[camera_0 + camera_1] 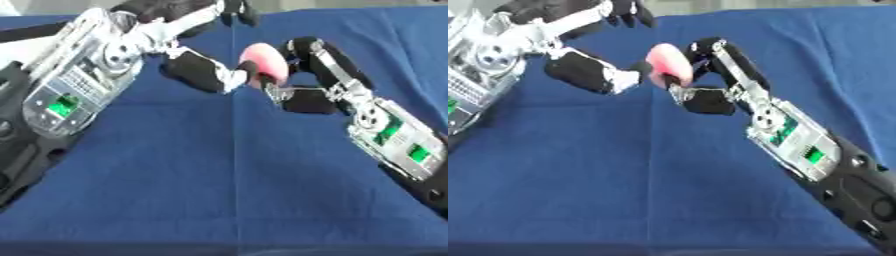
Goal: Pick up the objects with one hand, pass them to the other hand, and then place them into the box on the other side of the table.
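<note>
A pink rounded object point(262, 62) is held above the blue cloth near the table's far middle. My right hand point(325, 60) comes in from the right, its fingers curled over the object's right side and its thumb point(306, 102) below it. My left hand point(197, 70) reaches from the upper left. Its thumb tip touches the object's left side, and its fingers point(238, 12) stick up and away, clear of the object. The object's lower part is hidden behind the two thumbs.
A blue cloth point(227, 190) covers the table, with a seam running down the middle. My left forearm point(74, 85) lies over the left side and my right forearm point(402, 145) over the right. A pale surface point(26, 45) shows beyond the cloth at the upper left.
</note>
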`<state>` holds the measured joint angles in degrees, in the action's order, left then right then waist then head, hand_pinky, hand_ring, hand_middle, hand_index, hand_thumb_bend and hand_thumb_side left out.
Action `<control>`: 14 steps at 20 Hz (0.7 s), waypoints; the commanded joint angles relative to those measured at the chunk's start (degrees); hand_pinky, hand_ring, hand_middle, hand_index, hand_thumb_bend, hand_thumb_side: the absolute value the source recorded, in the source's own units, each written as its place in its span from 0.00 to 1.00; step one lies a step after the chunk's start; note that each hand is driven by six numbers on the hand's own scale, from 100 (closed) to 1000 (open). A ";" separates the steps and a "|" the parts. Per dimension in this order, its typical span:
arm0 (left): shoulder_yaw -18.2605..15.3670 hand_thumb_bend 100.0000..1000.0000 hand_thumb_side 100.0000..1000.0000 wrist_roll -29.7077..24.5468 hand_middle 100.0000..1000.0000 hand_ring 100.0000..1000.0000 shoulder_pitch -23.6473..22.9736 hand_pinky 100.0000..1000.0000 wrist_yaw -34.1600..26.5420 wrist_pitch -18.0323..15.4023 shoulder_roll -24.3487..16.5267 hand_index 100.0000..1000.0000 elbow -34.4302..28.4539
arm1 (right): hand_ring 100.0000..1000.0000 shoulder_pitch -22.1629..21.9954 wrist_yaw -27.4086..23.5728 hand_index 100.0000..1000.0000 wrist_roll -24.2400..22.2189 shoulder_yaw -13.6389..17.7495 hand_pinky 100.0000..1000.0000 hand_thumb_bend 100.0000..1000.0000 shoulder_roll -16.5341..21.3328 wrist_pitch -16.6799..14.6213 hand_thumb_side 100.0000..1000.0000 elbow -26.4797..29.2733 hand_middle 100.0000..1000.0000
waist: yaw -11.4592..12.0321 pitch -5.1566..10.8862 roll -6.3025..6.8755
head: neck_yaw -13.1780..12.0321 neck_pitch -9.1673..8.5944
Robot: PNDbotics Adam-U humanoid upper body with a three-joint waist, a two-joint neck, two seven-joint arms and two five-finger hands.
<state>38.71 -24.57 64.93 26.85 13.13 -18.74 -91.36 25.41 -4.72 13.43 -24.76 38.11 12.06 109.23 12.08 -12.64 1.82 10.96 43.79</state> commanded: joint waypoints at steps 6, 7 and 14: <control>-0.21 0.18 0.36 -1.53 0.77 0.78 0.27 0.79 0.30 -0.76 0.03 0.83 0.48 | 0.63 0.60 0.80 0.38 -1.57 0.54 0.52 0.00 0.69 -0.62 0.00 0.96 0.49 | -0.13 0.73 -0.11 | -0.16 0.32; -0.18 0.17 0.35 -1.92 0.77 0.78 0.20 0.79 0.38 -0.91 0.06 0.83 0.68 | 0.63 0.60 0.85 0.38 -1.60 0.58 0.52 0.00 0.70 -0.61 0.00 0.96 0.49 | -0.14 0.70 -0.10 | -0.16 0.32; -0.35 0.17 0.34 -4.11 0.77 0.78 0.00 0.79 1.21 -1.60 0.50 0.83 1.47 | 0.63 0.59 0.98 0.38 -2.61 0.30 0.52 0.00 0.60 -0.38 0.00 0.83 0.48 | -0.19 0.52 -0.10 | -0.19 0.32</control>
<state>39.04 -28.38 64.04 27.67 11.63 -18.08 -89.56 25.40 -3.99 11.24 -24.78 38.11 11.72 109.26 11.95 -12.87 1.82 10.93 43.80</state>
